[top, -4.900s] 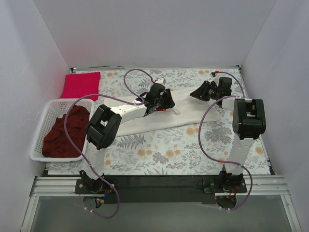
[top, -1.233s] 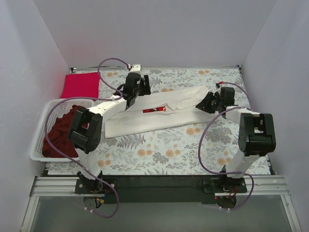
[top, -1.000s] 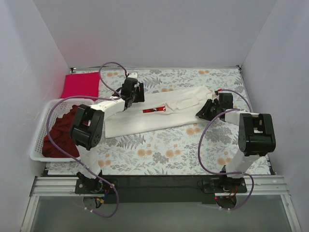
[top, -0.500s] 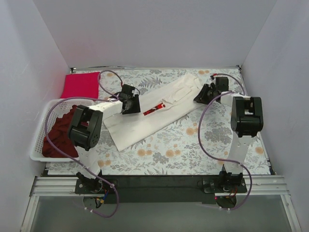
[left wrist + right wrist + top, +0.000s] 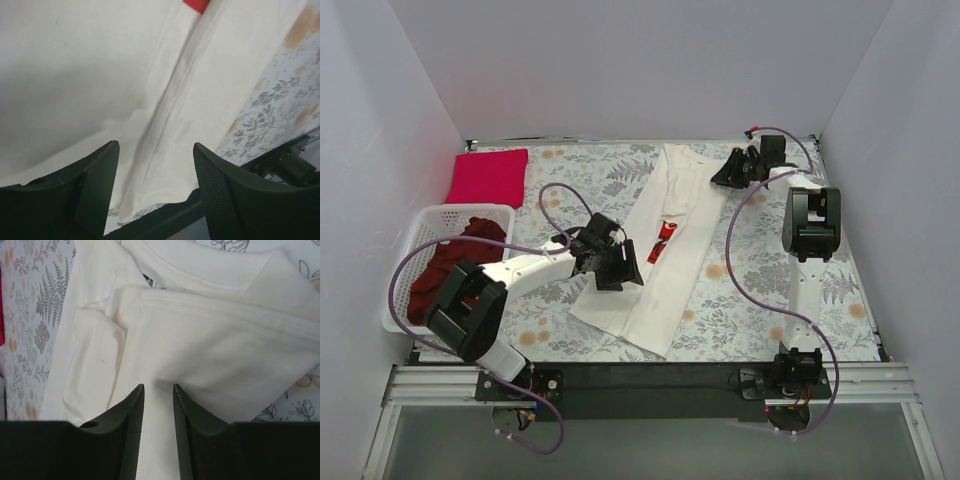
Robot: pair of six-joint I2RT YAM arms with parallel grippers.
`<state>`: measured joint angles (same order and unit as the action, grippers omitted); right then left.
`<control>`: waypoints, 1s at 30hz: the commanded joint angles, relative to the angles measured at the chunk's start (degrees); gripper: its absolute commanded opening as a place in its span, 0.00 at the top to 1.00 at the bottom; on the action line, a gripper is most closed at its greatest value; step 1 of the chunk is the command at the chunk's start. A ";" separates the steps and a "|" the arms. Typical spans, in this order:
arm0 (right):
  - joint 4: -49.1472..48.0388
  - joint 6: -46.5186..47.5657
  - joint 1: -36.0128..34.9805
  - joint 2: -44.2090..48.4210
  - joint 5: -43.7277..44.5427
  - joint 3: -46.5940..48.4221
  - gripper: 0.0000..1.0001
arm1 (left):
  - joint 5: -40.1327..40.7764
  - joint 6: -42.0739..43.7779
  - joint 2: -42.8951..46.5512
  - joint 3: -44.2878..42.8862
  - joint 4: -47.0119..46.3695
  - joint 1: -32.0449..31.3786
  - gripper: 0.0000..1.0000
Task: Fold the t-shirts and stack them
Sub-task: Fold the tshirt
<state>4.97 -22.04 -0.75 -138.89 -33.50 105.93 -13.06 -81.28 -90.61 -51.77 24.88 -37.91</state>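
Across the tabletop (image 5: 760,290) the cream shirt (image 5: 668,292), folded into a long strip, runs with its long axis from the far right toward the near edge. Left fingers (image 5: 95,185), spread, hang over its near half, beside the red print (image 5: 662,241). The right fingers (image 5: 130,430), almost together, hang over its far end. Neck label (image 5: 150,283) is too small to read.

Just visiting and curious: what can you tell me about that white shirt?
The white shirt is soft cream cloth, folded lengthwise into a long strip, a red print showing mid-length. It lies flat on the floral cloth, slanting from the far side toward the near edge. The right end effector is over its far end; the left end effector stands open over its near left part.
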 commanded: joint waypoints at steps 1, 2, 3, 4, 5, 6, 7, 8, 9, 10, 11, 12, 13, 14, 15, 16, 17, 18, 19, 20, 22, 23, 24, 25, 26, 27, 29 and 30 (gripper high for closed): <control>1.01 0.69 0.14 8.60 -2.97 -2.47 0.63 | 0.05 -3.63 6.67 -2.72 -0.80 0.73 0.40; 0.83 0.34 0.23 10.20 -3.50 -6.14 0.63 | 1.62 -3.37 8.15 -3.16 -0.80 0.73 0.40; 0.48 -0.36 0.23 11.87 -4.12 -8.00 0.63 | 2.50 -2.93 8.78 -4.03 -0.19 0.73 0.40; -0.13 -0.89 0.05 15.02 -4.99 -10.02 0.63 | 3.82 -2.40 9.30 -4.39 0.07 0.73 0.40; -2.49 -1.68 -0.91 16.62 -5.52 -12.74 0.63 | 5.05 -1.96 10.27 -4.48 0.34 0.91 0.40; -4.34 -2.64 -1.44 18.11 -6.22 -17.90 0.63 | 7.76 -1.09 10.80 -4.39 0.34 1.00 0.41; -7.92 -5.87 -2.05 20.65 -7.62 -21.08 0.64 | 8.83 -0.73 11.15 -3.96 0.51 1.17 0.43; -14.23 -7.91 -3.45 21.72 -8.33 -23.81 0.64 | 9.62 -0.47 11.42 -3.61 0.69 2.22 0.44; -16.64 -9.84 -4.16 22.51 -8.95 -28.10 0.64 | 10.33 -0.12 12.03 -3.17 0.61 2.84 0.46; -18.05 -11.34 -5.04 23.31 -9.22 -29.02 0.64 | 10.60 0.32 12.29 -2.03 0.69 3.45 0.48; -18.76 -11.44 -6.96 23.40 -8.96 -29.55 0.64 | 10.95 0.50 12.65 -1.41 0.78 4.76 0.48; -19.03 -11.62 -7.94 23.31 -8.61 -29.90 0.64 | 11.04 0.50 13.17 -0.80 0.69 5.47 0.49; -19.56 -12.32 -8.99 22.70 -8.60 -29.99 0.64 | 10.95 0.59 13.44 0.69 0.69 6.09 0.50; -20.00 -12.58 -10.83 22.26 -8.69 -29.73 0.64 | 10.95 0.77 13.61 1.23 0.78 6.88 0.50; -20.70 -12.85 -11.80 21.74 -8.69 -29.29 0.64 | 10.95 0.85 13.70 1.93 1.04 7.06 0.50; -20.97 -13.02 -12.60 20.69 -8.43 -28.33 0.64 | 11.12 0.94 13.96 2.37 1.13 7.24 0.50; -21.14 -13.20 -14.17 20.16 -7.99 -27.80 0.64 | 11.13 1.20 14.14 3.42 1.22 7.41 0.50; -21.58 -13.38 -14.80 19.63 -7.47 -27.27 0.64 | 11.39 1.29 14.23 3.95 1.39 7.50 0.50; -21.76 -13.46 -15.24 18.49 -6.33 -26.75 0.64 | 12.17 1.38 14.58 4.39 1.48 7.41 0.50; -22.02 -13.90 -16.03 17.87 -5.88 -25.78 0.64 | 12.27 1.38 14.67 5.53 1.74 7.50 0.50; -22.46 -14.17 -16.65 16.21 -4.13 -25.07 0.64 | 14.18 1.30 14.67 6.41 2.27 7.59 0.50; -22.72 -14.43 -16.74 15.76 -3.34 -25.07 0.64 | 14.90 1.12 14.50 6.94 2.62 7.50 0.50; -22.90 -14.95 -16.82 15.32 -2.55 -25.24 0.64 | 15.34 0.94 14.49 7.99 2.63 7.50 0.50; -23.25 -15.13 -16.91 14.27 -2.02 -25.25 0.64 | 15.61 0.77 14.32 8.52 2.71 7.59 0.50; -23.34 -15.13 -16.82 13.57 -1.93 -25.16 0.64 | 16.13 0.68 14.06 8.96 2.80 7.59 0.50; -23.25 -15.31 -16.82 12.86 -2.10 -25.16 0.64 | 15.96 0.42 13.71 9.92 2.89 7.50 0.50; -23.34 -15.31 -16.91 11.01 -2.63 -25.59 0.64 | 15.09 -0.02 12.92 10.54 2.72 7.50 0.51; -23.25 -15.40 -16.82 10.75 -2.63 -26.90 0.64 | 13.17 -0.72 12.22 10.98 2.63 7.50 0.52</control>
<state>-15.92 -36.75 -17.98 -126.48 -37.15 78.70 0.56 -80.99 -78.35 -41.87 27.05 -30.48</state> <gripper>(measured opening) 0.359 0.487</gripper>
